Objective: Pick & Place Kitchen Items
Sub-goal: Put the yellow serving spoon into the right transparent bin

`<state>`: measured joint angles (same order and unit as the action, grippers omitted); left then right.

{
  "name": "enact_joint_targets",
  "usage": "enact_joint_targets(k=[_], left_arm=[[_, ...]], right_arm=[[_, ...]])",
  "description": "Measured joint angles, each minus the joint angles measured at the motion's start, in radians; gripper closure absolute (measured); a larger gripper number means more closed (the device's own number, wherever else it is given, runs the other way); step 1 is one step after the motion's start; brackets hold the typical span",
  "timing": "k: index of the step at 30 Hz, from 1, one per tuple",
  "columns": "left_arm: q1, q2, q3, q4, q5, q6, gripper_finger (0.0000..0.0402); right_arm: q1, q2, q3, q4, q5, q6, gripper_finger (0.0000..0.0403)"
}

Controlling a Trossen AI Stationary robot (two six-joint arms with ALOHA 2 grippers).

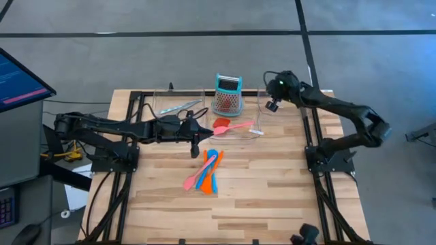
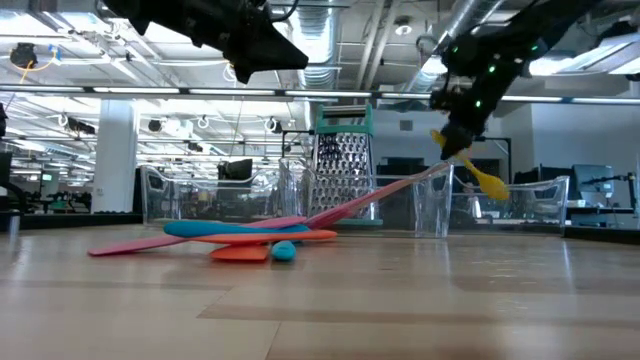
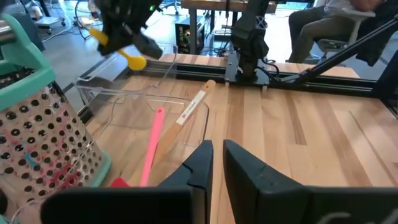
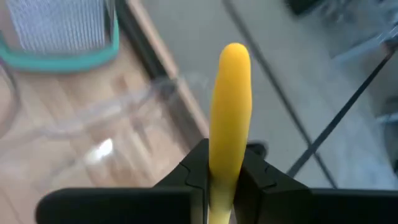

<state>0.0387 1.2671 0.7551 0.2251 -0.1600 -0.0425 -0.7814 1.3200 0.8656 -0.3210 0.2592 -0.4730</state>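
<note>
My right gripper (image 1: 272, 104) is shut on a yellow utensil (image 2: 478, 172) above the far right clear tray (image 1: 289, 112). My left gripper (image 1: 195, 148) hovers near the table's middle with its fingers (image 3: 202, 165) almost together and empty. Orange, blue and pink utensils (image 1: 206, 171) lie in a heap on the wood just near of it. A pink spatula (image 1: 240, 126) and a red one (image 1: 221, 124) lie in the middle clear tray; the pink one's handle (image 2: 400, 188) leans on the tray's wall. Silvery tongs (image 1: 178, 107) lie in the left tray. My right gripper pinches the yellow utensil between its two fingers partway along its length (image 4: 225, 163). The fingers come from above, slanting down. The utensil is lifted clear and tilted; its rounded end (image 2: 490, 186) hangs below the fingers and a short end (image 2: 438, 137) sticks out above.
The teal-topped grater (image 1: 228, 94) stands in the far part of the middle tray. A light wooden utensil (image 3: 186, 118) lies beside the pink spatula. A monitor (image 1: 17, 78) stands off the table's left. A seated person (image 3: 329, 18) shows beyond the right arm's base.
</note>
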Motion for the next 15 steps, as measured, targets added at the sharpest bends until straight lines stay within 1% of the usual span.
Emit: enact_joint_targets(k=[6,12,15], left_arm=[[0.0,0.0,0.0,0.004,0.0,0.0,0.0383],[0.0,0.0,0.0,0.004,0.0,0.0,0.0385],[0.0,0.001,0.0,0.004,0.0,0.0,0.0385]], right_arm=[[-0.043,0.159,0.077,-0.049,-0.001,-0.027,0.0371],[-0.074,0.284,0.161,-0.207,0.003,-0.026,0.0371],[-0.079,0.335,0.187,-0.253,0.003,-0.026,0.0371]])
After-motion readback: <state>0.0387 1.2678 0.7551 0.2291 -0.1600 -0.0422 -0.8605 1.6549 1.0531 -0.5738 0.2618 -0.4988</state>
